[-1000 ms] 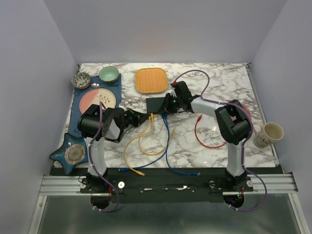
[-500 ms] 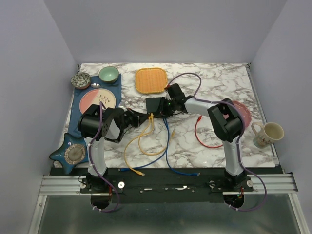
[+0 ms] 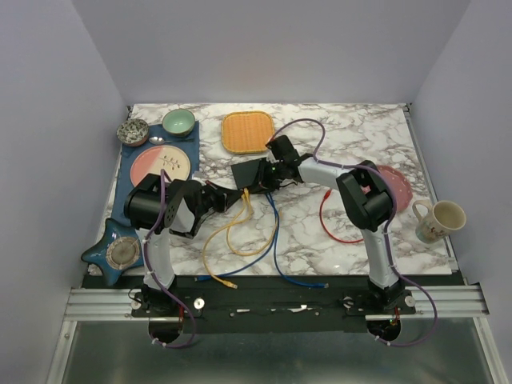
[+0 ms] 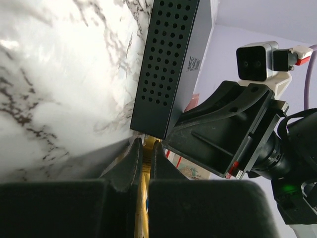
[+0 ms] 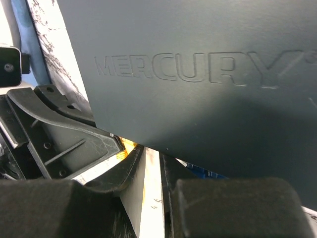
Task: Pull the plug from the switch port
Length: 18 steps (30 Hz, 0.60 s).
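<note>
Left end effector (image 4: 146, 145), seemingly pinching switch (image 4: 168, 64) plug (image 4: 144, 173)

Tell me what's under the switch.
Only the marble table shows beside the switch along its vented side. The underside itself is covered, and the left pincer hides the port edge, gripping a yellow cable.

Switch (image 3: 250, 173) sits mid-table, just in front of the mat (image 3: 246, 132). Left gripper (image 3: 238, 193) is at its near-left corner with a cable (image 4: 145, 163) between the fingers, and right gripper (image 3: 269, 173) is at its right end. More cables (image 3: 274, 232) trail from the switch's near edge toward the table front, with a loop (image 3: 336, 230) to their right, by the right arm. Far left is a plate (image 3: 160, 164) with a bowl (image 3: 178, 122) behind it, a second bowl (image 3: 133, 131) left of that and a star dish (image 3: 120, 252) in front; on the right, a second plate (image 3: 398, 186) lies beside the arm and a mug (image 3: 438, 221) sits at the right edge.
</note>
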Each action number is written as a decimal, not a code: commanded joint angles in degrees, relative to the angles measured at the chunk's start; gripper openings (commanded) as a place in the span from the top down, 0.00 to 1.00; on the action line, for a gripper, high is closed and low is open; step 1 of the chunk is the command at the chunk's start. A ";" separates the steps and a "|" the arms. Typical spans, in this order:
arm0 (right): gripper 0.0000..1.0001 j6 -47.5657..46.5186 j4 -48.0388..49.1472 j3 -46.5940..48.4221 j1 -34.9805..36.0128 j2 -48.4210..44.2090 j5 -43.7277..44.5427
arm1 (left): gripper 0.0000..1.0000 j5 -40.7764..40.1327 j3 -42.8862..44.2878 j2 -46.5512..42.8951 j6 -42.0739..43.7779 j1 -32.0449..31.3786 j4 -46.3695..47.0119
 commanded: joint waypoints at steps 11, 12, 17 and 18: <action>0.75 1.40 2.94 2.90 -0.31 3.05 0.33 | 1.00 5.40 -1.32 1.10 2.59 -6.71 -9.65; 0.75 1.40 3.03 2.90 -0.31 3.05 0.50 | 1.00 5.58 -0.88 1.54 2.59 -7.07 -9.65; 0.75 1.40 3.12 3.17 -0.40 3.05 0.42 | 1.00 6.02 -0.79 1.55 2.15 -8.83 -10.18; 0.75 1.40 3.12 3.17 -0.31 2.96 0.50 | 1.00 5.93 -0.96 0.94 2.50 -8.83 -10.44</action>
